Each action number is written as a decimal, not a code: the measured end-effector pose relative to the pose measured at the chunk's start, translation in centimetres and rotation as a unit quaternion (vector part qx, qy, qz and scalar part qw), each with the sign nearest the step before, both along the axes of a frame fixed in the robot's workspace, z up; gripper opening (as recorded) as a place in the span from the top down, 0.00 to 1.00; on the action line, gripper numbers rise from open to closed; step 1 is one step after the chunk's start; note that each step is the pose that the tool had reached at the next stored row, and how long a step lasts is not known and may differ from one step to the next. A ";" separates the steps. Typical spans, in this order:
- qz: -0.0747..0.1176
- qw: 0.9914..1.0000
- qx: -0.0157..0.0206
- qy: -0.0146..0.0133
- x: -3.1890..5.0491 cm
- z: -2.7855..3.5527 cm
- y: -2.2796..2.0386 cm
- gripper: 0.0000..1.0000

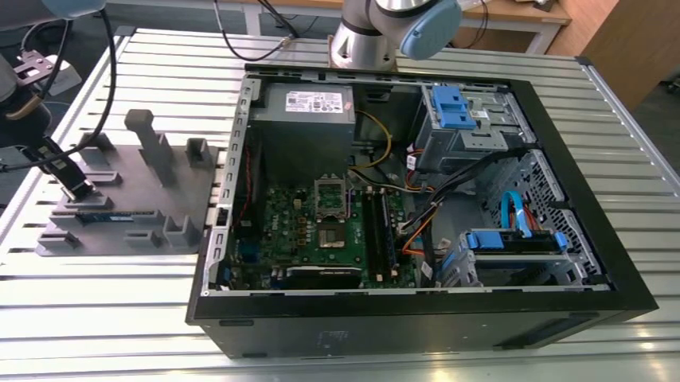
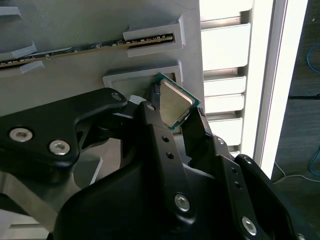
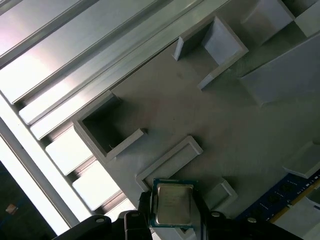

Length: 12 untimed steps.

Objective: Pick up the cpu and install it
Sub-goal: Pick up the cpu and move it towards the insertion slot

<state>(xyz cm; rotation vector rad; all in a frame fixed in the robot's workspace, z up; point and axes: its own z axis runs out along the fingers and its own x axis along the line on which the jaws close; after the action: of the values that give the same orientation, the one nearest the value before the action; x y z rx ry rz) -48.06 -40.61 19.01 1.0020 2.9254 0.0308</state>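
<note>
**A:** Entry one, the cpu. Where do we log it?

**B:** In the gripper, whose two black fingers are closed on opposite edges of the chip. It hangs tilted at the corner nest of the grey tray. We cannot tell whether it sits clear of the nest's ridge.

**A:** Handling notes?

**B:** We judge it light, thin and rigid. The metal lid looks slick, so we note the dark rim as the place to hold it. The underside we rate as fragile and best left untouched. An edge hold leaves little margin, so a tilted chip could slip.

**A:** Other entries?

**B:** One memory stick, seated in the neighbouring tray slot. One open computer case, well apart toward the exterior view's right. One socket on its green motherboard.
</note>
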 end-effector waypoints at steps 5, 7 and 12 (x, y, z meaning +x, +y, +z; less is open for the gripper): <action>0.009 1.000 0.000 0.000 0.01 -0.09 -0.01 0.56; 0.013 1.000 0.000 0.000 0.01 -0.12 -0.02 0.56; 0.018 1.000 0.000 0.000 0.02 -0.18 -0.04 0.56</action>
<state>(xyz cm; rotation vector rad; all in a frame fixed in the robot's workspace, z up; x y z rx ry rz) -48.04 -40.65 18.83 0.9486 2.9433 0.0324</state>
